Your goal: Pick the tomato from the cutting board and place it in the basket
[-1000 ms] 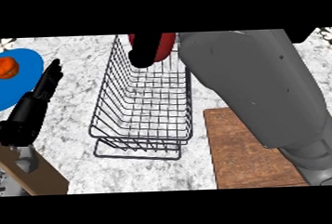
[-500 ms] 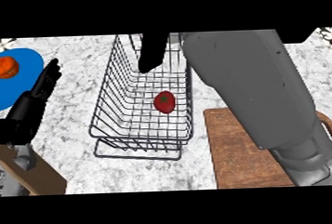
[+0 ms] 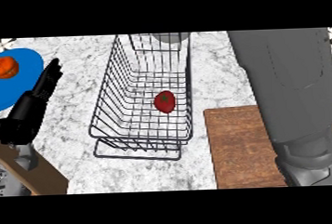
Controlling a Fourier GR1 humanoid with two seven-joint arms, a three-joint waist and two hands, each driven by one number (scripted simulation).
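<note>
The red tomato [image 3: 165,101] lies on the floor of the wire basket [image 3: 105,103], toward its right side, with nothing touching it. The brown wooden cutting board [image 3: 243,148] sits right of the basket with nothing on the part I can see. My right forearm [image 3: 291,86] crosses the board's right side and runs up past the view's top; its hand is out of sight. My left hand [image 3: 30,109] rests at the left, well away from the basket, open with straight fingers pointing up.
A blue plate [image 3: 13,89] at the far left carries an orange fruit [image 3: 2,67]. A brown wooden piece [image 3: 30,172] stands at the lower left corner. Marble counter [image 3: 164,172] lies in front of the basket.
The right hand held the tomato above the basket, let it go, and the tomato now lies inside. That hand has since moved up out of view. The left hand stayed put.
</note>
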